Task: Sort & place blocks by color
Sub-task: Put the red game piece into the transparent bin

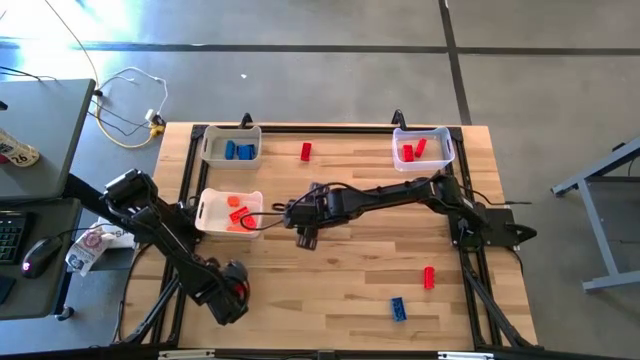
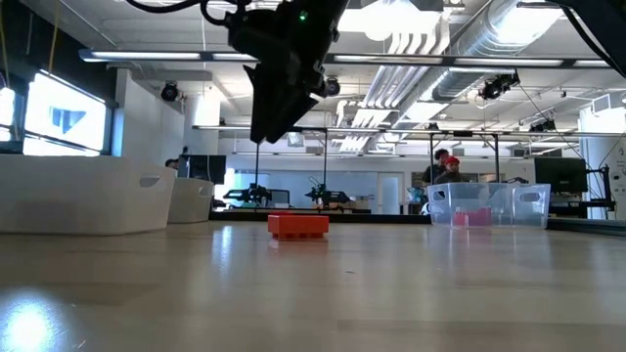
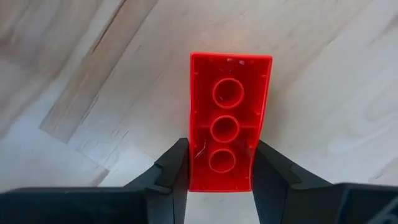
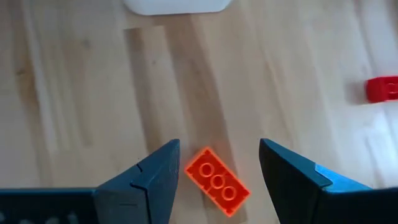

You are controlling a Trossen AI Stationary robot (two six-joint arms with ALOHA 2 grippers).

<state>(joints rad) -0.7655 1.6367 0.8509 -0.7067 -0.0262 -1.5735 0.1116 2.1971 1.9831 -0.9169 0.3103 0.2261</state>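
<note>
My right gripper (image 1: 305, 238) hangs open over the table's middle, beside the white bin of orange blocks (image 1: 230, 212). An orange block (image 4: 217, 181) lies on the wood between its spread fingers (image 4: 219, 155), hollow side up and untouched. The low view shows that block (image 2: 298, 226) resting flat on the table below the gripper (image 2: 266, 127). My left gripper (image 1: 236, 290) is near the table's near left corner, shut on a red block (image 3: 227, 121). Loose blocks on the table: a red one (image 1: 306, 151), another red one (image 1: 429, 277) and a blue one (image 1: 398, 308). My left gripper pinches the red block between its two fingers, on the long sides at one end (image 3: 219, 171). The fingers lie along the block, which sticks out past the fingertips. Its hollow underside with three round tubes faces the wrist camera, with the table's wood behind it.
A white bin with blue blocks (image 1: 232, 145) stands at the far left, a clear bin with red blocks (image 1: 422, 145) at the far right. Bare wood lies between the bins and along the near edge. A desk with a mouse and cables (image 1: 40, 250) is left of the table.
</note>
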